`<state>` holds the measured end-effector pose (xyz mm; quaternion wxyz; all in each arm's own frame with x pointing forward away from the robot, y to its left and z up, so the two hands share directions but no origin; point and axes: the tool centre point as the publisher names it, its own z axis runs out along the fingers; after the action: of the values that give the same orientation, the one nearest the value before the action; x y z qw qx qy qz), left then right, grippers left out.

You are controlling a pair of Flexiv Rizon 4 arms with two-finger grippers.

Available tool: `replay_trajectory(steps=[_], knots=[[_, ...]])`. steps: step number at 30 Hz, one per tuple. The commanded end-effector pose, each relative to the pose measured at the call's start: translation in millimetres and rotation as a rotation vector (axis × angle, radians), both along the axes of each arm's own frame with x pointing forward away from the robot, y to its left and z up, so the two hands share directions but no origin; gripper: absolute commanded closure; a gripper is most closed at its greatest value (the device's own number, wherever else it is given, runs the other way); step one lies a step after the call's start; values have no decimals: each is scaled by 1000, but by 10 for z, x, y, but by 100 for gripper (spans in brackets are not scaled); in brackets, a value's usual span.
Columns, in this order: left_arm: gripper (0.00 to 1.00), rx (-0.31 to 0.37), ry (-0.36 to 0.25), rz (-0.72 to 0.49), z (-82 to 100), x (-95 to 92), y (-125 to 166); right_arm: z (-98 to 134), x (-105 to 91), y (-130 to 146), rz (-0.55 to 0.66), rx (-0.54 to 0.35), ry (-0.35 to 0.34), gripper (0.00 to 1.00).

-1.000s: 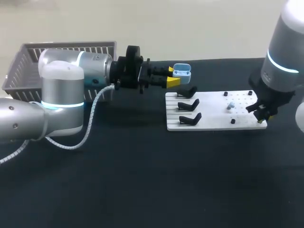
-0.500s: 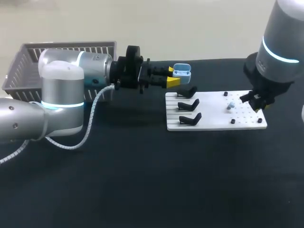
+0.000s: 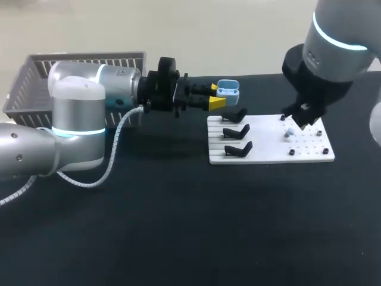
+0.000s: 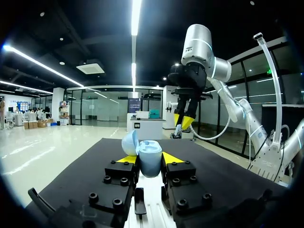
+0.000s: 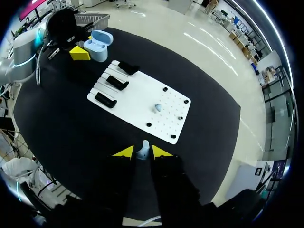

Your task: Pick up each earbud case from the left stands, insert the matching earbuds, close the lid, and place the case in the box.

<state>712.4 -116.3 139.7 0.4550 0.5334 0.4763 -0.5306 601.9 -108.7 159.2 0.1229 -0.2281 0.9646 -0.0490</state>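
A light blue earbud case (image 3: 228, 89) with its lid up is held sideways above the table, behind the white board (image 3: 268, 143); my left gripper (image 3: 218, 95) is shut on it. In the left wrist view the case (image 4: 150, 159) sits between the yellow tips, lid (image 4: 129, 142) swung open. My right gripper (image 3: 304, 118) hangs above the board's right half. In the right wrist view the right gripper (image 5: 142, 152) is shut on a small pale earbud (image 5: 144, 146). A second earbud (image 5: 158, 108) lies on the board (image 5: 137, 102). Three black stands (image 3: 236, 131) on the board's left part are bare.
A grey slatted basket (image 3: 36, 74) stands at the back left, behind my left arm. Small black pegs (image 3: 292, 152) stick up from the board's right part. Dark tabletop (image 3: 190, 226) stretches in front of the board.
My right arm has swung from the board's front right corner leftward and back over the board's right half. The left arm and the case have kept still.
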Motion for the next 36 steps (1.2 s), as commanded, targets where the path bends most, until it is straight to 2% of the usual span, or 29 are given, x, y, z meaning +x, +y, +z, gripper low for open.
replay_trajectory(steps=[1,17,18,20,21,23,25,26,31,33,36], knots=[[100,-3,-3,5,-8,-14,3,-1,9,20,-3,-3,1,100],[100,-3,-3,5,-8,-14,3,-1,9,20,-3,-3,1,100],[100,-3,-3,5,-8,-14,3,38,35,51,-46,32,5,100],[100,-3,-3,5,-8,-14,3,106,73,103,-129,5,-20,100],[100,-3,-3,5,-8,-14,3,146,84,133,-174,22,-29,100],[100,-3,-3,5,-8,-14,3,212,103,189,-268,8,-18,100],[100,-3,-3,5,-8,-14,3,291,126,266,-349,54,-17,100],[100,-3,-3,5,-8,-14,3,328,138,299,-389,41,-12,100],[100,-3,-3,5,-8,-14,3,427,167,532,-488,46,10,100],[100,-3,-3,5,-8,-14,3,414,175,618,-530,5,79,100],[100,-3,-3,5,-8,-14,3,473,220,746,-584,-4,69,100]])
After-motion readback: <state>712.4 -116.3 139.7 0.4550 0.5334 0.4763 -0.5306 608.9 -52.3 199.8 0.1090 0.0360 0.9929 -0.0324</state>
